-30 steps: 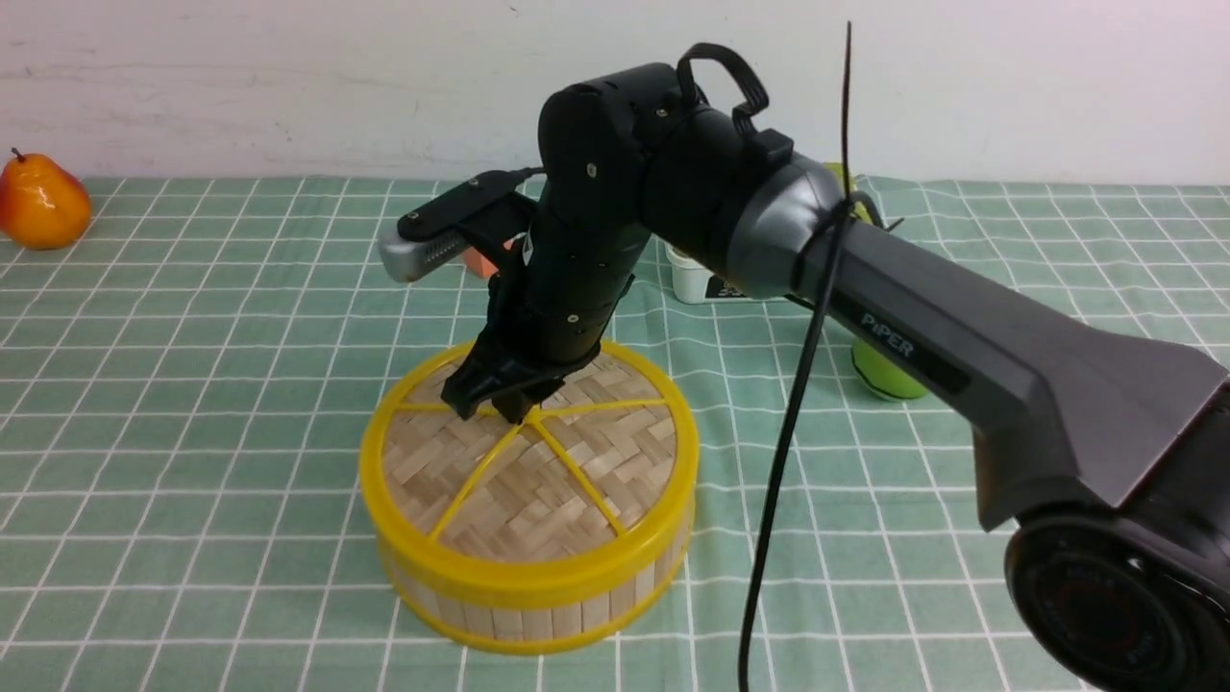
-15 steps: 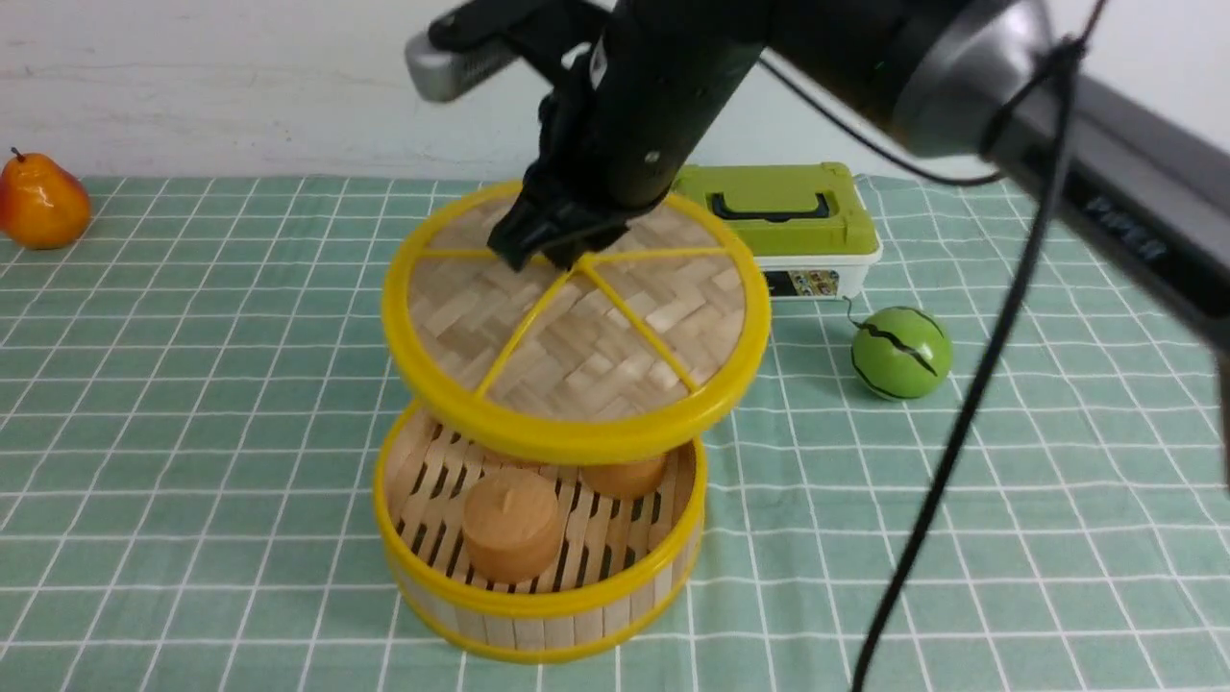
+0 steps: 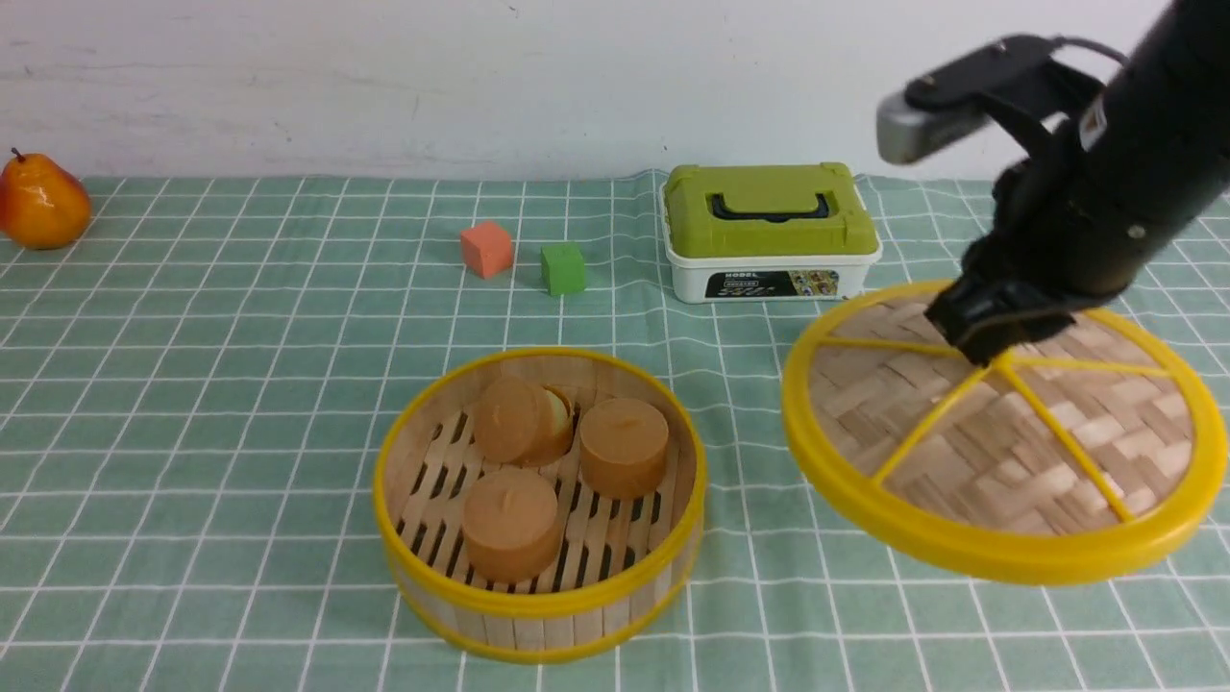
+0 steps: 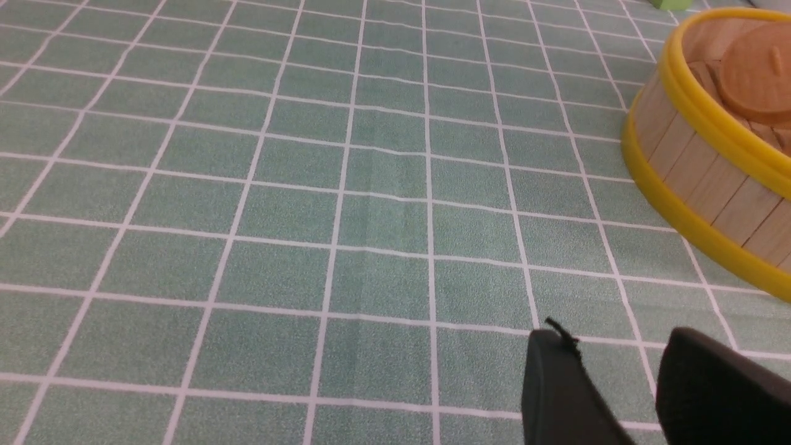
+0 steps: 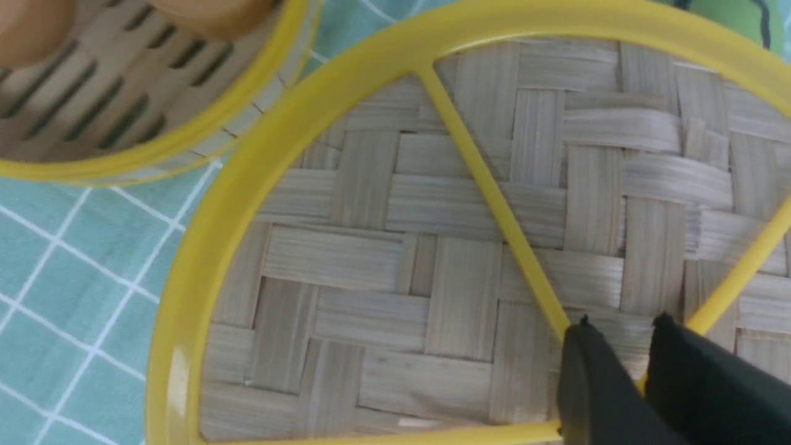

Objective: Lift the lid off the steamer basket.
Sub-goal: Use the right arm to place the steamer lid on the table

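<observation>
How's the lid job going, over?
Right gripper clamped on lid, held clear of basket. Left gripper parted, holding nothing. Nothing blocking.

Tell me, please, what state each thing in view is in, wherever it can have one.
Steamer basket: uncovered, upright, buns inside.
Lid: off the basket, raised in the right gripper.
Right gripper: closed on the lid at its centre.
Left gripper: fingertips apart, holding nothing.
Green-topped box: lid on, handle folded down.
Pear: standing upright, stem up.

Blk arm (image 3: pixel 1105 192), silvery tip, prob. wrist camera
</observation>
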Controlling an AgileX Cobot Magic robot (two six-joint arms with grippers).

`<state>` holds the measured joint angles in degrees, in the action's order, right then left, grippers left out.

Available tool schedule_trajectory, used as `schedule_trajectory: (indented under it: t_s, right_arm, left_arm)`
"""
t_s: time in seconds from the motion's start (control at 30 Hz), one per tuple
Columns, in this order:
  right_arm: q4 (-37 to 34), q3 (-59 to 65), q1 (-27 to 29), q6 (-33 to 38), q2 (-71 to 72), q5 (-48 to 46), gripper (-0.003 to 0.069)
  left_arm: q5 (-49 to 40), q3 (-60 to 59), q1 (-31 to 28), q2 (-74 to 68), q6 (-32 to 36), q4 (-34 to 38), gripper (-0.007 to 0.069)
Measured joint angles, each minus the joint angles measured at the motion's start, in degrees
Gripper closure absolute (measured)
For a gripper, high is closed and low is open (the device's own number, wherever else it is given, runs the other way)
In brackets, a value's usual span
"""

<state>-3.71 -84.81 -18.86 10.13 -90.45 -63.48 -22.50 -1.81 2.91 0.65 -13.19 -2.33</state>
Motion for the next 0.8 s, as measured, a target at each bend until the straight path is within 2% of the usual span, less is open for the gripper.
schedule_trajectory:
  t_s: [0.1,0.33,0.53,0.63,0.8]
  right_arm:
    - [-2.58,8.90,1.45,0.00,0.09,10.16,0.0577]
    - [-3.59,17.48,1.56,0.00,-4.58,25.16,0.0577]
    - [-3.64,17.78,1.56,0.13,-10.38,28.75,0.0562]
    - [-3.64,17.78,1.56,0.17,-12.24,29.61,0.0505]
    - [-3.59,17.41,1.62,0.12,-10.73,27.91,0.0345]
  left_arm:
    - [0.00,0.00,0.00,0.00,0.00,0.00,0.0386]
    - [0.00,0.00,0.00,0.00,0.00,0.00,0.0386]
    - [0.00,0.00,0.00,0.00,0.00,0.00,0.0386]
    - [0.00,0.00,0.00,0.00,0.00,0.00,0.0386]
    - [0.00,0.00,0.00,0.00,0.00,0.00,0.0386]
